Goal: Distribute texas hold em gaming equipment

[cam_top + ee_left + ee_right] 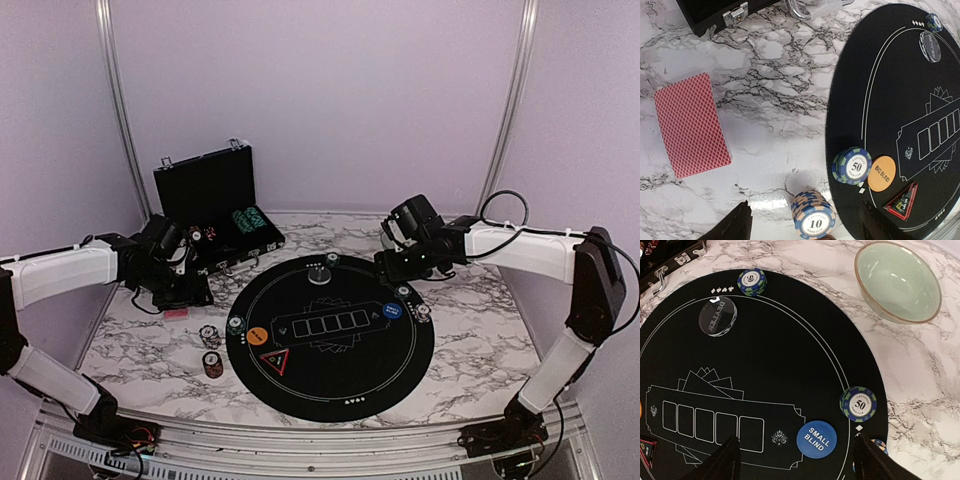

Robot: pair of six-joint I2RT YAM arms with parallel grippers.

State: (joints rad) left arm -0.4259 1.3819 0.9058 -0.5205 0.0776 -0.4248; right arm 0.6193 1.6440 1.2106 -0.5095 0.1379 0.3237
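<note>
my left tool [806, 210] is apart and empty above a chip stack [813, 220] lying off the mat [900, 75], which i judge is the next to seat. my right tool [796, 440] is apart over the blue button [816, 439]. the cards [692, 125] lie on the table [770, 75].

I note: white marbled tabletop [480, 350] bears round black felt mat [330, 375], black hard case [205, 190], pinkish-red-backed card deck [691, 125], pale green bowl [897, 280].

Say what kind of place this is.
Most likely a robot test booth, not a real card room: plain walls on metal frame posts enclose a marble-look table. A round poker mat lies between the left arm and right arm.
</note>
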